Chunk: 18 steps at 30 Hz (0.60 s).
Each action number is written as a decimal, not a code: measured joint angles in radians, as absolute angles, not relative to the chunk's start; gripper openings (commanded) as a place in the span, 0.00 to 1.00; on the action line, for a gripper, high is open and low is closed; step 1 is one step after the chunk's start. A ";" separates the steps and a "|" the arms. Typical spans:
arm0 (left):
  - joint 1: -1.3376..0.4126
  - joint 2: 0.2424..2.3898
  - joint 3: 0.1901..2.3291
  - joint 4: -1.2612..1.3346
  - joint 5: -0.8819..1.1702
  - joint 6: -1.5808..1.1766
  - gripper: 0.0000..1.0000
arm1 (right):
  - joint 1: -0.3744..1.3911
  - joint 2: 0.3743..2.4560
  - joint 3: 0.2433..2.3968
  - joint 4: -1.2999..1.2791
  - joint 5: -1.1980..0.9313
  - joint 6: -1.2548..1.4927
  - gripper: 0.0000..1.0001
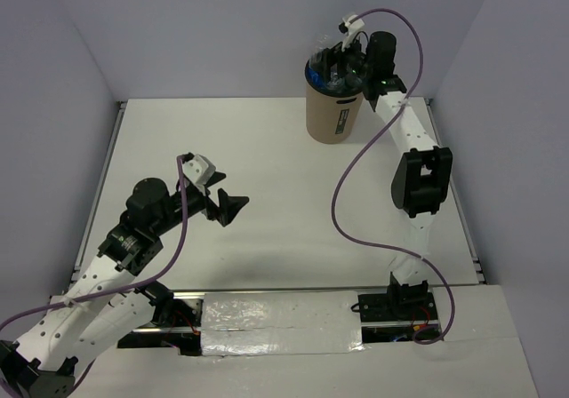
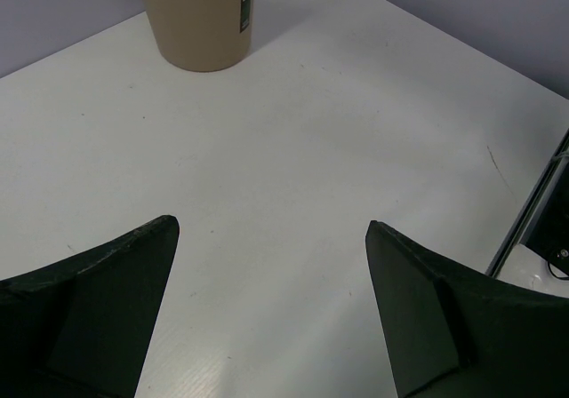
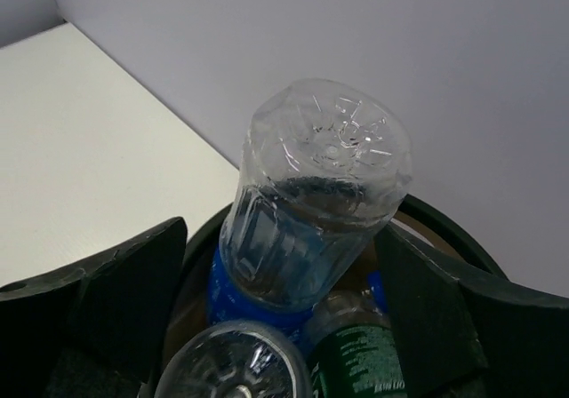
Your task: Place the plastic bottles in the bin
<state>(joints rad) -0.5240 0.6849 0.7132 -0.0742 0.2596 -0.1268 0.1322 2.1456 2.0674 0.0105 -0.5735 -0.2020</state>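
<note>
The tan bin (image 1: 333, 118) stands at the back of the table; its lower wall shows in the left wrist view (image 2: 200, 25). My right gripper (image 1: 342, 60) hovers over its mouth, jaws open. In the right wrist view a clear bottle with a blue label (image 3: 311, 194) stands bottom-up in the bin between my open fingers (image 3: 133, 291), sticking out above the dark rim (image 3: 444, 229). Beside it lie a green-labelled bottle (image 3: 356, 362) and another clear bottle (image 3: 236, 362). My left gripper (image 1: 233, 204) is open and empty over the bare table (image 2: 284, 149).
The white table has raised rails at its left (image 1: 111, 149) and right (image 1: 453, 194) edges. Grey walls stand close behind the bin. A purple cable (image 1: 342, 194) loops from the right arm down over the table. No bottles show on the table surface.
</note>
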 measured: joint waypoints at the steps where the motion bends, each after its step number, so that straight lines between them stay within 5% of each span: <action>1: -0.524 0.686 0.713 -0.074 0.260 -0.127 0.99 | 0.131 2.129 2.051 0.012 -0.580 -0.199 0.97; 13: -0.524 0.709 0.713 -0.067 0.282 -0.139 0.99 | 0.106 1.674 1.902 -0.153 -0.604 -0.172 1.00; 18: -0.524 0.744 0.720 -0.074 0.287 -0.196 0.99 | 0.101 1.331 1.573 -0.276 -0.561 -0.172 1.00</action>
